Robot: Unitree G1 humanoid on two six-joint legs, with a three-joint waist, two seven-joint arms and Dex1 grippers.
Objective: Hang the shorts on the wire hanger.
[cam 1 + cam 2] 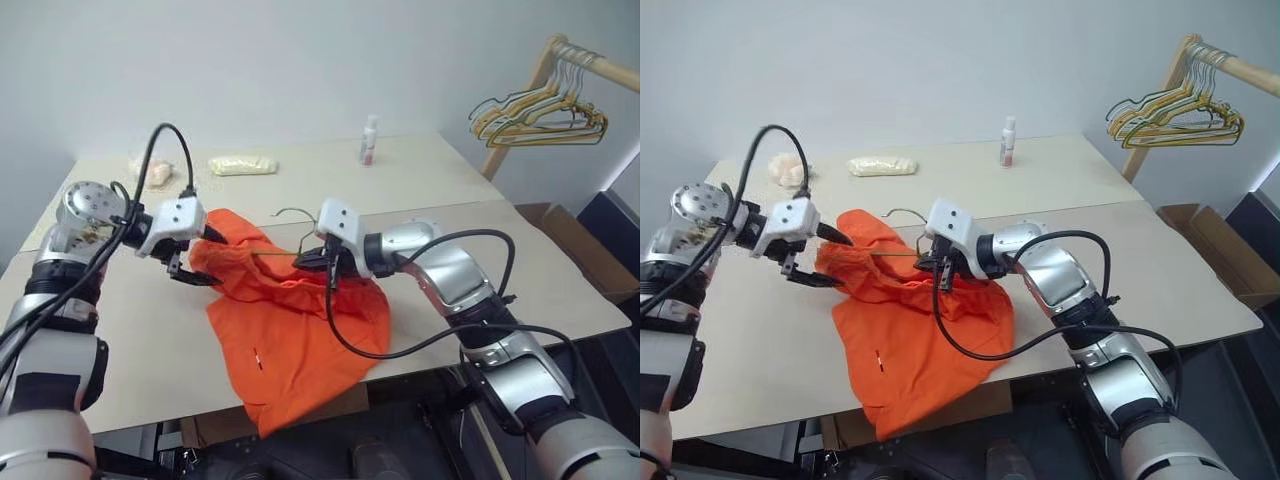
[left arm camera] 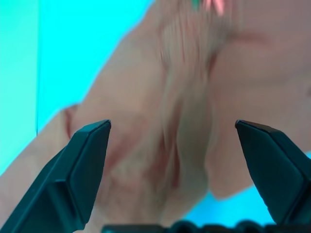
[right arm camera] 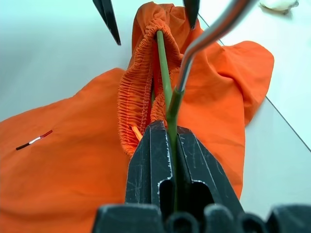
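Orange shorts (image 1: 290, 330) lie on the table (image 1: 560, 290), hem drooping over its near edge. Right gripper (image 3: 167, 145), jaws pressed on the wire hanger (image 3: 167, 97); the right wrist view shows wire threading the gathered waistband. Left gripper (image 1: 190, 262), jaws spread, just beside the fabric; farther off, bunched hangers (image 1: 540, 115).

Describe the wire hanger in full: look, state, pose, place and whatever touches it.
The wire hanger is one thin wire, greenish along its straight run and bare grey metal where it bends. The right end effector is shut on the wire, holding it above the table. One arm of the hanger runs into the gathered waistband of the orange shorts, which drape from it onto the table. Its small hook rises behind the fabric. The rest is hidden inside the shorts.
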